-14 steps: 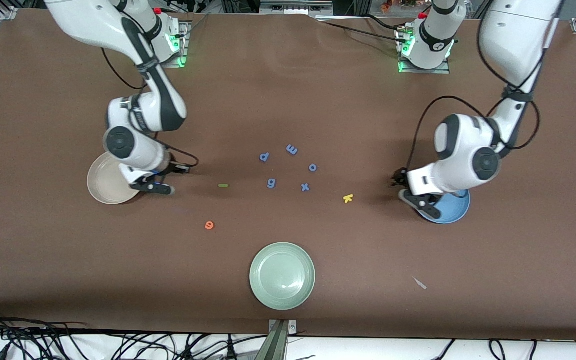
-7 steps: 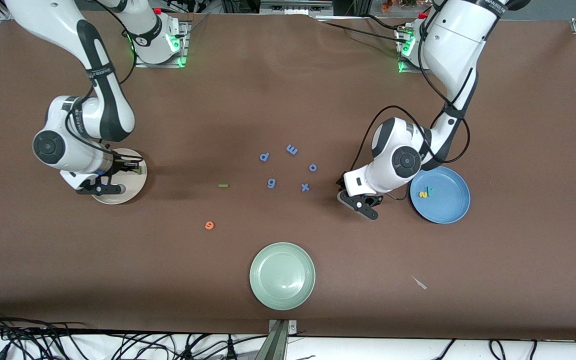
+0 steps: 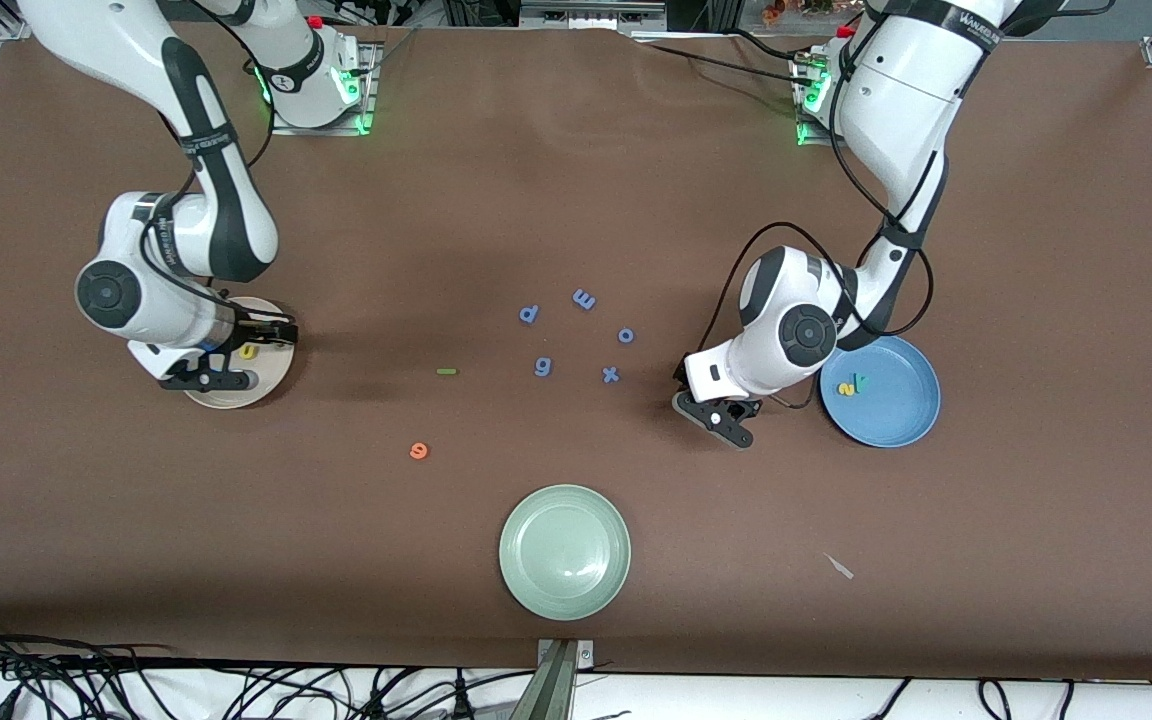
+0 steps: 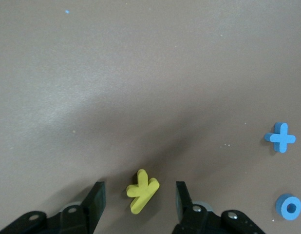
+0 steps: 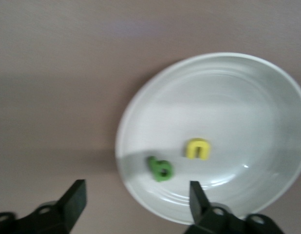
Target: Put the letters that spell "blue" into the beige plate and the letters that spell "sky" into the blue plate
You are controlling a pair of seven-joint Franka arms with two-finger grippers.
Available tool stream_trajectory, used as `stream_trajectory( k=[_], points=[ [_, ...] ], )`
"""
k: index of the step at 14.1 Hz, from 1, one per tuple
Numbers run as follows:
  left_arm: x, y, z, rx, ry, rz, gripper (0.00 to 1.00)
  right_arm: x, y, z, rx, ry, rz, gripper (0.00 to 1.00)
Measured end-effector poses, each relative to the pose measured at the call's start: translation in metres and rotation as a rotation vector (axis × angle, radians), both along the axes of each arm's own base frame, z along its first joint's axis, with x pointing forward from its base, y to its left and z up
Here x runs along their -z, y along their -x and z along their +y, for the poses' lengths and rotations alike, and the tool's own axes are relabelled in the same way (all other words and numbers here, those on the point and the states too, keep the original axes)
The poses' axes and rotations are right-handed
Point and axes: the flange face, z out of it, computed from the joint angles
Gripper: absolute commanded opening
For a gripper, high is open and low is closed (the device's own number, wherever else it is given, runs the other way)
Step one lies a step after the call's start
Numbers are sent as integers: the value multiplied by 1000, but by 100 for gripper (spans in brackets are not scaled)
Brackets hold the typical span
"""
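Slippage threatens as the left gripper (image 4: 139,202), fingers parted astride the flat yellow foam k (image 4: 142,190), could pinch it askew on the table, while the right gripper (image 5: 133,202) hangs wide-fingered over the cream-beige plate (image 5: 267,78).

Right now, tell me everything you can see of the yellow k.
The yellow k is a small, flat letter that looks like foam, plain bright yellow. It lies flat on the brown table, tilted askew, between the open jaws of the left gripper, and neither jaw touches it. The front view hides it under that gripper. A blue-violet x and o lie off to one side.
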Motion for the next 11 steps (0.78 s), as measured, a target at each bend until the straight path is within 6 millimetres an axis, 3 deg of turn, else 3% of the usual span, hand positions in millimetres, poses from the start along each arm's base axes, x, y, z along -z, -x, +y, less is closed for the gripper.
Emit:
stream_trajectory(
  k=[2, 4, 6, 11],
  points=[
    [5, 2, -6, 7, 1, -10, 48, -5, -3, 50, 63, -16, -21, 100],
    [6, 3, -9, 29, -10, -23, 23, -7, -6, 101, 141, -72, -28, 100],
    [5, 1, -8, 56, -32, -40, 8, 2, -11, 137, 183, -128, -37, 100],
    [4, 0, -8, 66, -37, -46, 4, 38, -24, 211, 236, -139, -88, 100]
  ],
)
